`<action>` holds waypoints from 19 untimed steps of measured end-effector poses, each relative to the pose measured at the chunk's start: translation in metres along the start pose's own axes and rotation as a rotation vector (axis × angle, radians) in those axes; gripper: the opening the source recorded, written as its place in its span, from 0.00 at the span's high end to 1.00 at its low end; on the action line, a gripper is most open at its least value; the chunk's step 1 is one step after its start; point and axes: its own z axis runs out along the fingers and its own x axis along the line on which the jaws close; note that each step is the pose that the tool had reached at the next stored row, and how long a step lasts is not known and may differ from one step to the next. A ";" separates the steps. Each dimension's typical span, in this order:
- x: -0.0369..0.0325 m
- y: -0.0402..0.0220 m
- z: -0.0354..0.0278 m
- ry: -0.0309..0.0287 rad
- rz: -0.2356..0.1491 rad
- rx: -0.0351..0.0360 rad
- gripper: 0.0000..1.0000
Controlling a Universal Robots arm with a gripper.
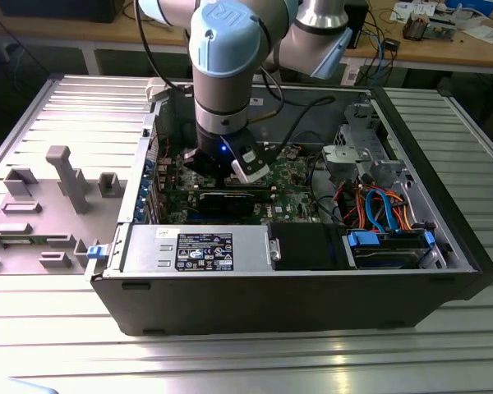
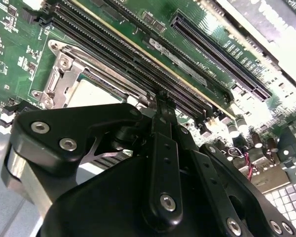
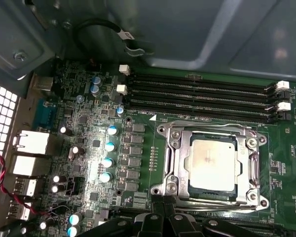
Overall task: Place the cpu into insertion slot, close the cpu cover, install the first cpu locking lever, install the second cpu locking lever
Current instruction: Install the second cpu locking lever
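Reaching down, end effector (image 3: 164,217) beside cpu (image 3: 213,165)

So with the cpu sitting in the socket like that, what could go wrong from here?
1. The gripper sits right at the cover's edge; a slip might scrape the cpu or the board.
2. The memory slots run close beside the socket, so a sideways move could catch them.
3. If the cpu isn't seated flat, clamping could damage the pins.

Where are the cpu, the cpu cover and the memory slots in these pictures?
cpu (image 3: 212,164): first wrist view, middle of its silver top.
cpu cover (image 3: 178,163): first wrist view, side bar of the metal frame around the chip.
memory slots (image 3: 202,94): first wrist view, middle of the long black rows beside the socket.
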 end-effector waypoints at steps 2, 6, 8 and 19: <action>0.0000 -0.0002 0.0009 -0.0004 0.000 -0.0028 0.89; 0.0002 -0.0003 0.0019 -0.0012 0.000 -0.0104 0.89; 0.0008 -0.0004 0.0024 -0.0016 0.000 -0.0142 0.89; 0.0041 0.0002 0.0061 -0.0041 0.000 -0.0368 0.89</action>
